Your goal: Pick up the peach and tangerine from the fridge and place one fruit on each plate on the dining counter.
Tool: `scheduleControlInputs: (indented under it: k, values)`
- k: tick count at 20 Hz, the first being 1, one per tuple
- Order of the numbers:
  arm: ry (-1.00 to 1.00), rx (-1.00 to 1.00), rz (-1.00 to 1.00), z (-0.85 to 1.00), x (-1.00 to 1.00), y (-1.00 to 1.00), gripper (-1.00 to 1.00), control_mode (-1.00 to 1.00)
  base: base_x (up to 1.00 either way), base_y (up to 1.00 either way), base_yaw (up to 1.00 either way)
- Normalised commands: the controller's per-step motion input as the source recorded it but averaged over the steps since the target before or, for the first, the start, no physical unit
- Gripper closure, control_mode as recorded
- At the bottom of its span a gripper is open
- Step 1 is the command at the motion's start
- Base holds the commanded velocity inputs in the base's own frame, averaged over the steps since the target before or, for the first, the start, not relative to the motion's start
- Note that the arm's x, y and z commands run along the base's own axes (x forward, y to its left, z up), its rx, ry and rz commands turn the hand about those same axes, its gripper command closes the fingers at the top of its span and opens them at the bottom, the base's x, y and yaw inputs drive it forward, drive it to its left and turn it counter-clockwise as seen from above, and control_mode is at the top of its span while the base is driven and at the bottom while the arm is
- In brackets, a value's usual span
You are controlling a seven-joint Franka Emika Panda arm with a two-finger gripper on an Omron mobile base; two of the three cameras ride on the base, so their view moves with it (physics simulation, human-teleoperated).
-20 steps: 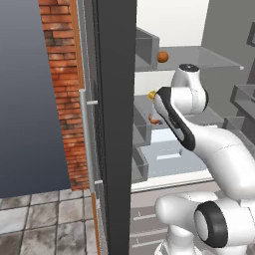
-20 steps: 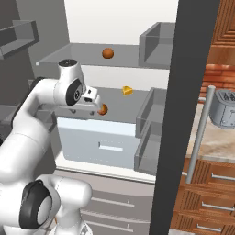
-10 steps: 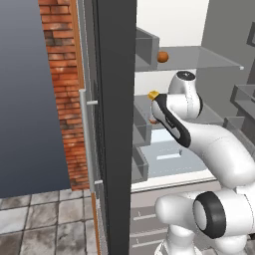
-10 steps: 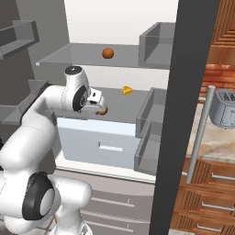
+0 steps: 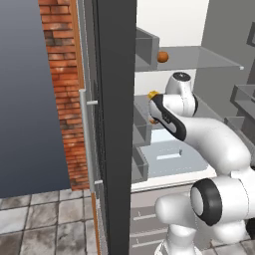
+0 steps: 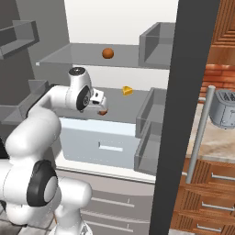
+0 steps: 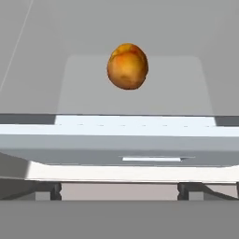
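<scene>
While the fridge (image 6: 193,114) stands open with its dark door edge running down the right base view, the arm reaches onto the middle shelf (image 6: 119,103), and the gripper (image 6: 102,106) sits right at an orange-red fruit there, most likely the peach (image 7: 128,66). In the hand view that fruit lies at about twelve o'clock, resting on the grey shelf beyond the front lip of a pale drawer (image 7: 140,142), with the two dark fingertips (image 7: 55,190) at the bottom, well apart from each other and short of the fruit; the claw reads as wide and holding nothing. A second round orange fruit, probably the tangerine (image 6: 108,53), rests on the glass shelf above, at roughly twelve o'clock from the gripper in the right base view, and a small yellow wedge (image 6: 127,91) lies just to the right of the hand on the same shelf as the peach. I judge the risk here to be in the approach: the fruit is round and free on a smooth shelf, so a finger that meets it off-centre could roll it back toward the rear wall or sideways toward the grey side bin (image 6: 151,110). Closing too early would pinch only its near face and squeeze it out. The wrist also works close under the upper shelf, so lifting steeply could knock it.
</scene>
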Motion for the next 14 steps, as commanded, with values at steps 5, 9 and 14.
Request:
scheduleControlInputs:
  k: [5, 9, 14]
  values:
    - [0.0, 0.0, 0.0, -0.18, 0.21, 0.0, -1.0, -1.0, 0.0, 0.0, 0.0]
    - [0.0, 0.0, 0.0, -0.17, 0.15, 0.0, -1.0, -1.0, 0.0, 0.0, 0.0]
    - [0.01, 0.0, 0.0, -0.05, 0.31, -0.07, -1.0, -1.0, 0.0, 0.0, 0.0]
